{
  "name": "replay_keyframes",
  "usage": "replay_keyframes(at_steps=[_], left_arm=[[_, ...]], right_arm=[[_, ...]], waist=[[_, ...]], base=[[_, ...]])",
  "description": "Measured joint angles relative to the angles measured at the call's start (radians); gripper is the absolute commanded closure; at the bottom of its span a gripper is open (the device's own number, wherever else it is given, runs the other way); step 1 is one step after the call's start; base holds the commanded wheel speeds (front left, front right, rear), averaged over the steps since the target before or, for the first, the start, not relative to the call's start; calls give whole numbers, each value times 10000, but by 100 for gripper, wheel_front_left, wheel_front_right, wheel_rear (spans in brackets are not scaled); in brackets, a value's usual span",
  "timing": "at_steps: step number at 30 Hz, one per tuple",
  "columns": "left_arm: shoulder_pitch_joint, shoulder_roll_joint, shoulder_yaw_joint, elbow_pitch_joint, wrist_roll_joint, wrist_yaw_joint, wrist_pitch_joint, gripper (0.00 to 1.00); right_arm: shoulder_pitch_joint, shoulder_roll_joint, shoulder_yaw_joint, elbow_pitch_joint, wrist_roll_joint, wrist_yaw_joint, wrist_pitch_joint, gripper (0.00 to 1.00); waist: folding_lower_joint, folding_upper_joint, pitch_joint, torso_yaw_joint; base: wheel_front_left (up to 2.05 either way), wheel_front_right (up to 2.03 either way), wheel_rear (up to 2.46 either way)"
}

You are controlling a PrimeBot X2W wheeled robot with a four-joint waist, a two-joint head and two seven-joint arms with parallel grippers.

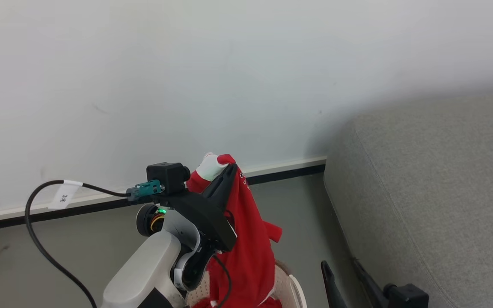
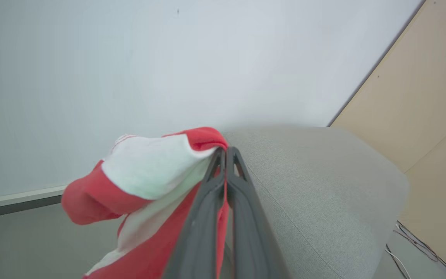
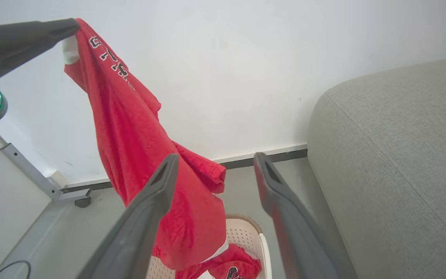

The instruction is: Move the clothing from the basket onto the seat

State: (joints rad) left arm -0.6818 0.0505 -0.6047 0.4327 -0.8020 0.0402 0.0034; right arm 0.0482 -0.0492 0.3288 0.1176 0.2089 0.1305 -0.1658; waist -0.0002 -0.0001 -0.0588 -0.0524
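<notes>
Two grippers are before you. The left gripper point(image 1: 228, 171), raised near the centre of the head view, is closed tight on the clothing point(image 1: 250, 244). It pinches the top fold of a red jersey where a white trim shows. In the left wrist view the two fingers point(image 2: 207, 201) meet with cloth caught between them.

From that grip the jersey hangs straight down toward 6 o'clock. Dark white-outlined characters run along its upper edge in the right wrist view, too small for you to read. Its lower end hangs over the basket point(image 3: 246, 236), which lies at 6 o'clock in that view. A second red garment point(image 3: 229, 267) lies inside the basket.

The right gripper point(image 3: 216, 157) stands wide apart and holds nothing, its fingers pointing toward 12 o'clock. The jersey hangs behind its 9 o'clock finger.

The seat point(image 1: 435, 192) fills the 3 o'clock side of the head view, bare of clothing and just beside the basket. A pale wall point(image 1: 186, 64) stands behind, toward 12 o'clock.
</notes>
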Motion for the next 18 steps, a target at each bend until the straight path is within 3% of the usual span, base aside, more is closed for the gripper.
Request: replay_keyframes(at_steps=[18], left_arm=[[-275, 4, -815, -226, -345, 157, 50, 100]], right_arm=[[-1639, -2, 1325, 1384, 144, 0, 1662, 0]], waist=[[3, 2, -791, 419]], base=[[0, 0, 0]])
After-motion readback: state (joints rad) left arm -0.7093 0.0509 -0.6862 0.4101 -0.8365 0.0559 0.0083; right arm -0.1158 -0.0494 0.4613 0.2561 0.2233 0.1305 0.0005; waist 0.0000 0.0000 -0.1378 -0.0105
